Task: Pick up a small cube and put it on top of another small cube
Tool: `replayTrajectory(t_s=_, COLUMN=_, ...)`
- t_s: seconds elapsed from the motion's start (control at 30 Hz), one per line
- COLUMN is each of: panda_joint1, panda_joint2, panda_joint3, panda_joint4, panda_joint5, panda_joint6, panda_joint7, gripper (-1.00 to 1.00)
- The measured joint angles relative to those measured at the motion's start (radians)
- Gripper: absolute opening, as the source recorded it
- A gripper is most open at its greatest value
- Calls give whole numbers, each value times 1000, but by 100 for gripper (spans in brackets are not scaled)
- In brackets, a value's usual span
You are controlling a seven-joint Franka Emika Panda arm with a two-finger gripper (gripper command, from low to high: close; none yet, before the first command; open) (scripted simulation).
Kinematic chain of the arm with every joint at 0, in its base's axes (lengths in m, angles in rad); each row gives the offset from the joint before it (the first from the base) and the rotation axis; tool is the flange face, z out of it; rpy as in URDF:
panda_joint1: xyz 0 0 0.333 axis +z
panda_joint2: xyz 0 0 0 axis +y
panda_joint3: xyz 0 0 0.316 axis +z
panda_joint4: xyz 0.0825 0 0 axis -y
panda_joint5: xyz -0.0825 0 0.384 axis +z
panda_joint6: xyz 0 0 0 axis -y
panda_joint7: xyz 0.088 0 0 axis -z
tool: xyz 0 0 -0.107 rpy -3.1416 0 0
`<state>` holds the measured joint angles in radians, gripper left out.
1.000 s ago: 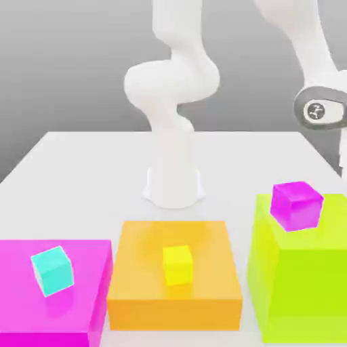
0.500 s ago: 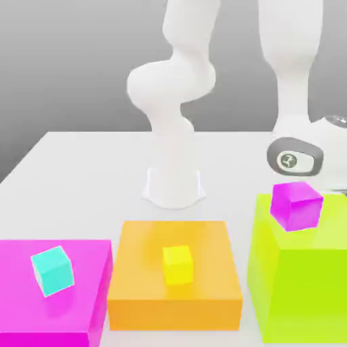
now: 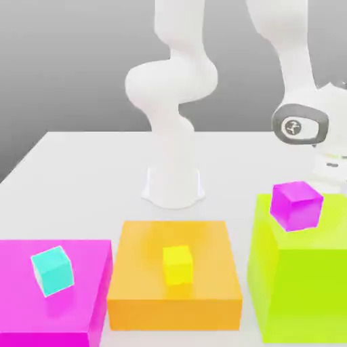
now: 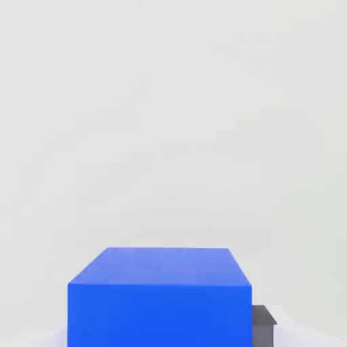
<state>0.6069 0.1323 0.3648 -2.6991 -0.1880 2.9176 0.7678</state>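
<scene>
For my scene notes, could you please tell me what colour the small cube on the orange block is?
The small cube is yellow, clearest in the exterior view.

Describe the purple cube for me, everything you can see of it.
The purple cube is small, glossy magenta-purple and plain-faced, with no markings. It sits flat on top of the tall lime block, near that block's left edge, turned slightly so one corner faces the exterior view. The arm's wrist hangs just above and behind it; no contact with the cube is visible.
</scene>
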Motion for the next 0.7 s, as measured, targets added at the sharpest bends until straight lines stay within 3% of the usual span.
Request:
replayTrajectory(t_s=0.17, panda_joint1=-50, panda_joint2=-38, panda_joint3=29, panda_joint4=38, panda_joint5=11, panda_joint6=-24, panda_joint7=-251, gripper=-100)
replayTrajectory(t_s=0.47, panda_joint1=-180, panda_joint2=-184, panda_joint3=-17, panda_joint4=182, panda_joint5=23, panda_joint6=-259, panda_joint7=-669, gripper=-100)
replayTrajectory(t_s=0.7, panda_joint1=-260, panda_joint2=-301, panda_joint3=-93, panda_joint4=285, panda_joint5=104, panda_joint6=-549, panda_joint7=-603, gripper=-100)
